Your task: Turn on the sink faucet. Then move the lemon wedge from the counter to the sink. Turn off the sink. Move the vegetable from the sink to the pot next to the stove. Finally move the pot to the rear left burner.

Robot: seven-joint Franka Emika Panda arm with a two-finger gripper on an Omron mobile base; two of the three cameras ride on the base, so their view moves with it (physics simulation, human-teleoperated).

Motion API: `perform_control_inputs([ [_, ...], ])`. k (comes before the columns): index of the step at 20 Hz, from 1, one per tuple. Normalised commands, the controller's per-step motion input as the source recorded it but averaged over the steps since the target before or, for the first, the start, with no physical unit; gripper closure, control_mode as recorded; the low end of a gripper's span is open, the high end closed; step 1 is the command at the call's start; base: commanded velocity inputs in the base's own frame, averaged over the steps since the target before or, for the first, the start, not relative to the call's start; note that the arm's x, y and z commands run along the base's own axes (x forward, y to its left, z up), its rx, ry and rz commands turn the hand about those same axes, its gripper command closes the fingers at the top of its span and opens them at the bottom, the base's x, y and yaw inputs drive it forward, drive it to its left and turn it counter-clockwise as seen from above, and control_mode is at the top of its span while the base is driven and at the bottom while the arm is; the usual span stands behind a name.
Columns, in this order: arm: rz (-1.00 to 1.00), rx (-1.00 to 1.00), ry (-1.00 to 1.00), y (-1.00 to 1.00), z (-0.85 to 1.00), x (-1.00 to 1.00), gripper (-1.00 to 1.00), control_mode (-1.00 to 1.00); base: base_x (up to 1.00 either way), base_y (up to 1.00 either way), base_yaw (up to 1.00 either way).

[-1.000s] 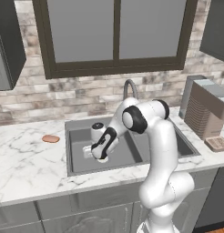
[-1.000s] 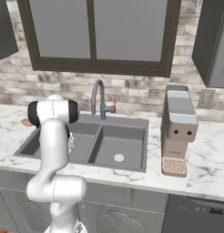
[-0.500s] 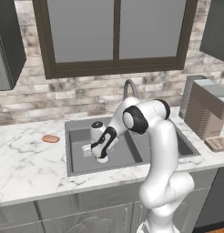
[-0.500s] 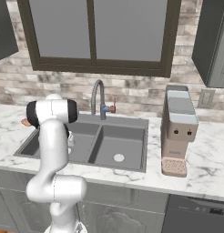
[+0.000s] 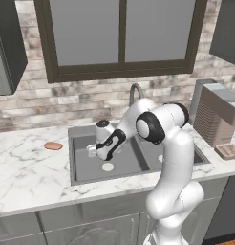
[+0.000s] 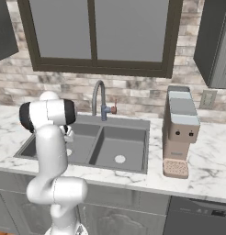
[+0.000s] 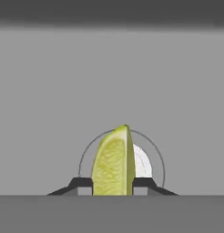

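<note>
Lemon wedge (image 7: 113,161) is held over the sink, and the step in hand is judged to be its removal from the basin.

Counter (image 5: 28,177) comes first: white marble spread on both sides of the basins, with a flat orange-brown oval (image 5: 53,146) left lying on it near the sink's left rim. That oval is not the thing wanted and should be left alone.

Sink (image 5: 81,173) is seen next, a dark double basin sunk in the counter; the hand is lowered into its left bowl. Faucet (image 6: 99,97) is arched up from the rear rim, between the two bowls. Whether water runs cannot be told.

Drain (image 7: 143,160) is shown as a round white disc straight behind the wedge, so the pick-up point is judged to be at mid-bowl.

Gripper (image 7: 112,185) is pinching the wedge, which is held upright between the tips, cut face turned left in the hand view. In the left base view the gripper (image 5: 93,150) is seen above the bowl floor.

To be done well, the jaws should be kept shut, so the wedge is not let go. The hand should then be lifted straight up, clear of the rim.
</note>
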Motion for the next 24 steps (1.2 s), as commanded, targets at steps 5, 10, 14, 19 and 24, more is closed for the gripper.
perform_control_inputs([
  [5, -0.06, 0.00, 0.00, -0.13, 0.55, -0.14, 1.00, -1.00, 0.00, 0.00, 0.00],
  [10, -0.06, -0.01, -0.01, -0.06, 0.59, -0.18, 1.00, -1.00, 0.00, 0.00, 0.00],
  [14, -0.05, -0.01, 0.00, -0.02, 0.61, -0.21, 1.00, -1.00, 0.00, 0.00, 0.00],
  [19, -0.03, -0.01, 0.00, -0.05, 0.58, -0.23, 1.00, -1.00, 0.00, 0.00, 0.00],
  [24, -0.02, 0.00, 0.00, -0.07, 0.49, -0.21, 1.00, -1.00, 0.00, 0.00, 0.00],
])
